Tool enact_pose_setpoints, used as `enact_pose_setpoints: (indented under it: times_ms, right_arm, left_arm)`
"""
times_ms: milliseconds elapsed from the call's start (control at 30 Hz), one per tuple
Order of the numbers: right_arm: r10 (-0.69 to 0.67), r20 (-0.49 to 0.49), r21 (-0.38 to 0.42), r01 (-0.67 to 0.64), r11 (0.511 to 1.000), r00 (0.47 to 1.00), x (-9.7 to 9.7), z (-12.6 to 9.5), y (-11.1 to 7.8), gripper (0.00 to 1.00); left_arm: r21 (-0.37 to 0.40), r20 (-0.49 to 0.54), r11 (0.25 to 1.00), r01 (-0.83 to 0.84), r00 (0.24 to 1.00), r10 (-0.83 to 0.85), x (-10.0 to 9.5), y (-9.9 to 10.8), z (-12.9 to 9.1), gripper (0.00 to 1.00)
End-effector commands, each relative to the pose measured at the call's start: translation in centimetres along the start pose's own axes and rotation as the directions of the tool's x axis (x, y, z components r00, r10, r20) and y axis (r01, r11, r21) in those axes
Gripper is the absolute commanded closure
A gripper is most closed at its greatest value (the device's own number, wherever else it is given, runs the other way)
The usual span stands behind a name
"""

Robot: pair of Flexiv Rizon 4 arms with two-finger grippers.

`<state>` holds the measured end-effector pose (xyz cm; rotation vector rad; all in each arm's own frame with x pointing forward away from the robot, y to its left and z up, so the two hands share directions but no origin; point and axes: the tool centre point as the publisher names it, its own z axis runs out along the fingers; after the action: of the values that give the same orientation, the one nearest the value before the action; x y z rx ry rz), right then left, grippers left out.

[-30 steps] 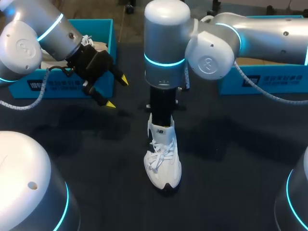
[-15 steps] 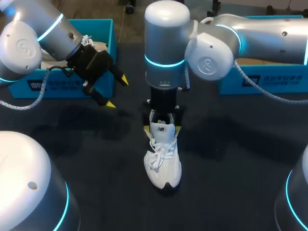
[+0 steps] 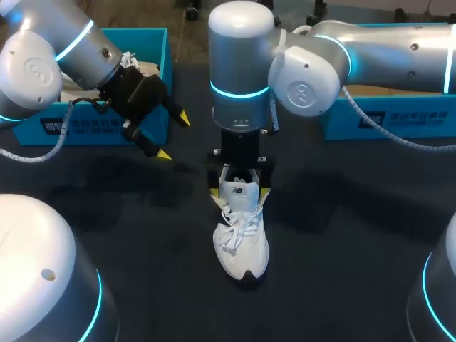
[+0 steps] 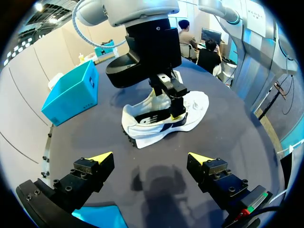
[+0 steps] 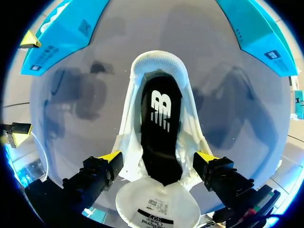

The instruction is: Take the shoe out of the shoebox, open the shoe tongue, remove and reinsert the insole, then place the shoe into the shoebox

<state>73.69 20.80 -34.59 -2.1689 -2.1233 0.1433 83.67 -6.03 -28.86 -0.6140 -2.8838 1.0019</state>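
Shoe [image 3: 241,239] upright mid-table; right end effector [image 3: 241,191] spread, straddling its collar; left end effector [image 3: 173,135] spread, empty, by shoebox [image 3: 165,64]. Upper likely soft, light; pinch the probably floppy insole [image 5: 159,133] at its heel edge.

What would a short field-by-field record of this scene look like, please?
shoe: upright on the table, out of both boxes
tongue: folded forward, opening exposed
insole: black, lying inside the shoe
right gripper: above the shoe's opening, open, one finger on each side of the collar; contact unclear
left gripper: open, empty, in front of the left box
right box: blue, behind the right arm
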Motion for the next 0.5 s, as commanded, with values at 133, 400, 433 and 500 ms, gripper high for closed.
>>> enact_pose_setpoints:
  times_ms: [133,400,433,500]
  right_arm:
    - [0.018,0.019,-0.008,-0.018,1.000,1.000,-0.1,-1.0,-1.3,0.00]
    - [0.028,0.012,0.002,-0.028,1.000,1.000,0.6,-1.6,-2.7,0.00]
    - [0.032,0.012,0.005,-0.032,0.999,0.999,0.6,-1.8,-2.9,0.00]
    - [0.040,0.015,0.007,-0.040,0.999,0.999,0.8,-2.1,-3.4,0.00]
  left_arm:
    - [-0.002,0.000,1.000,-0.001,1.000,0.001,0.1,0.0,-0.1,0.00]
    - [-0.002,0.000,1.000,-0.001,1.000,0.001,0.1,0.0,-0.1,0.00]
    - [-0.002,0.000,1.000,-0.001,1.000,0.001,0.1,0.0,-0.1,0.00]
    - [-0.002,0.000,1.000,-0.001,1.000,0.001,0.1,0.0,-0.1,0.00]
